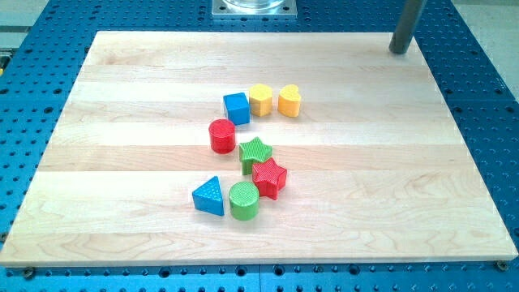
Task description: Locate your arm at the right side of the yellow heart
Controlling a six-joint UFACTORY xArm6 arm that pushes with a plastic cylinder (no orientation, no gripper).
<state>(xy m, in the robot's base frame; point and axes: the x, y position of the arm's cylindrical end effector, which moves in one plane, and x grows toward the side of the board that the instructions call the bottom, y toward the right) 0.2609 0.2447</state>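
Yellow heart (289, 100): sitting on the wooden board (122, 162), in the upper half near the middle, and serving here as the landmark for every other item. The blue triangle (209, 196) is lying farthest to the view's left of the heart and well below it. The red cylinder (221, 135) is standing to the left of the heart and a little below it. The blue cube (236, 108) is resting left of the heart, with the yellow hexagonal block (260, 99) sitting between the two, just beside the heart's left flank. The green cylinder (243, 200) is standing well below the heart and slightly to its left. The green star (255, 152) is lying below the heart, a little left, and the red star (270, 178) is touching that star on its lower right, almost straight beneath the heart. My tip (399, 50) is resting well apart from the heart, to the view's right and above it, near the board's top right corner and clear of all blocks. The arm is carrying no gripper, only the dark rod, so nothing is being held.
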